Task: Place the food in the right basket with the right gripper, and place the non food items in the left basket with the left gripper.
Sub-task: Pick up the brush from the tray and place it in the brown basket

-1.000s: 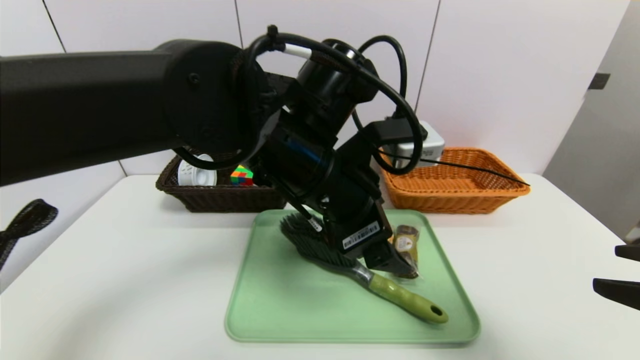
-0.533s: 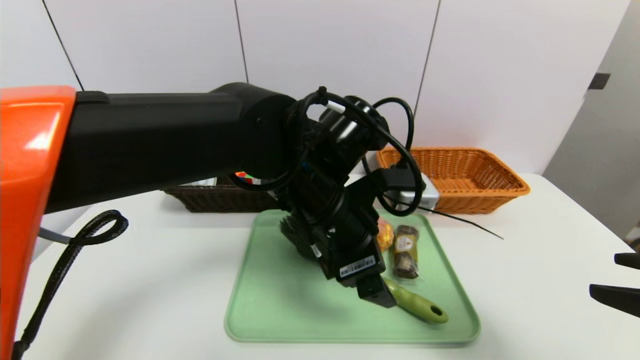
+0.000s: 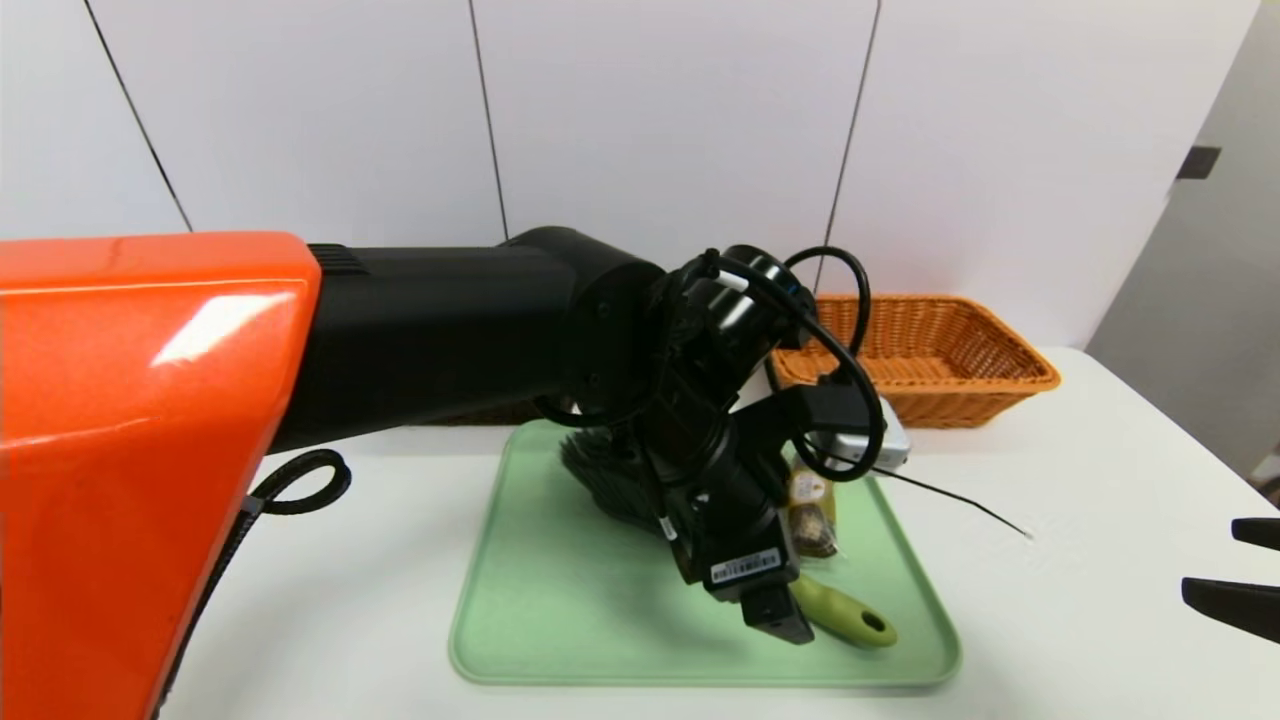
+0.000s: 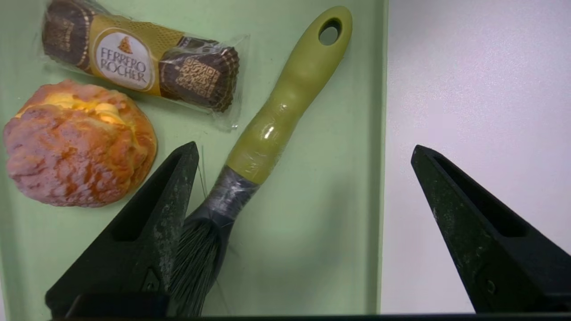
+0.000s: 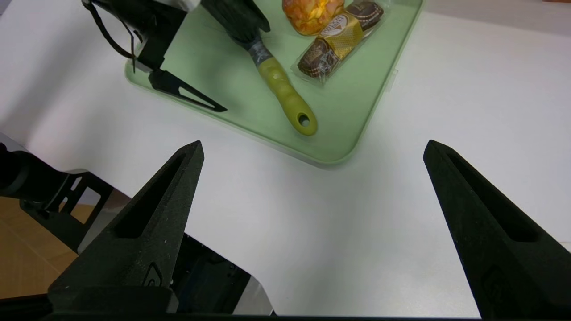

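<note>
**Left tool hanging wide open over the brush on the tray**

So the white desk (image 3: 1080, 560) carries a pale green rectangular plastic tray (image 3: 560, 620), and behind it on the right sits the orange-tan woven wicker basket (image 3: 940, 350). The dark brown basket is mostly hidden behind the left arm in the head view.

The black two-fingered left tool (image 4: 303, 151) hangs over the tray, pointing down, fingers spread wide and holding nothing. The black-bristled brush with the green handle (image 4: 285, 111) lies flat on the tray right between those fingers; one fingertip sits just beside the bristle neck, the other is out past the tray edge, over the desk.

Just beside the brush are the bumpy orange-brown round bun (image 4: 78, 142) and the oblong dark brown snack in clear wrapper with yellow label (image 4: 138, 62).

The right tool (image 5: 312, 147) sits off to the right over bare desk, well apart from the tray, also spread open and empty.
</note>
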Robot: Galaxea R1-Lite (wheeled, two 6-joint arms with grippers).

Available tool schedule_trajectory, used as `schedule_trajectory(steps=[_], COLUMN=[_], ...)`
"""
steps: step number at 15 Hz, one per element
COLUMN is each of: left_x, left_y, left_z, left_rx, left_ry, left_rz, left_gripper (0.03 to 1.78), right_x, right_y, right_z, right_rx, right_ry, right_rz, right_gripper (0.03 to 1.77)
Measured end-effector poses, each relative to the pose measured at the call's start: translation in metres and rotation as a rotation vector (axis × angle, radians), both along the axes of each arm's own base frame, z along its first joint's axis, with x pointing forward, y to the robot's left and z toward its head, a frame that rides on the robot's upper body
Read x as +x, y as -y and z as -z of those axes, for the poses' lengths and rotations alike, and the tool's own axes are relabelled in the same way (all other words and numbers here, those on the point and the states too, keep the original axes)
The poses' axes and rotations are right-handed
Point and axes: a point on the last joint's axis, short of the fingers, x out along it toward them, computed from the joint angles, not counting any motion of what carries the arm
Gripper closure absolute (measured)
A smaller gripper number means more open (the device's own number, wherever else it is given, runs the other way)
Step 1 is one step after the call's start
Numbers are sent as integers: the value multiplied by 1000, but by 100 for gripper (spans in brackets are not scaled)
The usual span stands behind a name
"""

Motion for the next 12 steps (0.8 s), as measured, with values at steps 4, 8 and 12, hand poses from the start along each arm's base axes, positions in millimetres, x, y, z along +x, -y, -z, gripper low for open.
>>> schedule_trajectory(steps=[4,8,12], left_x=[-2,-1,2], left_y=[9,18,23], left_z=[10,20,33], left_rx=[14,12,28], left_ry=[-16,-14,-22], left_rz=[22,35,39], left_gripper=[12,12,12], right_x=[-2,-4,-4], right_y=[0,1,1], right_z=[1,3,5], right_rx=[14,13,12], right_ry=[-5,-8,-13], right_rz=[9,11,13], right_gripper=[10,10,10])
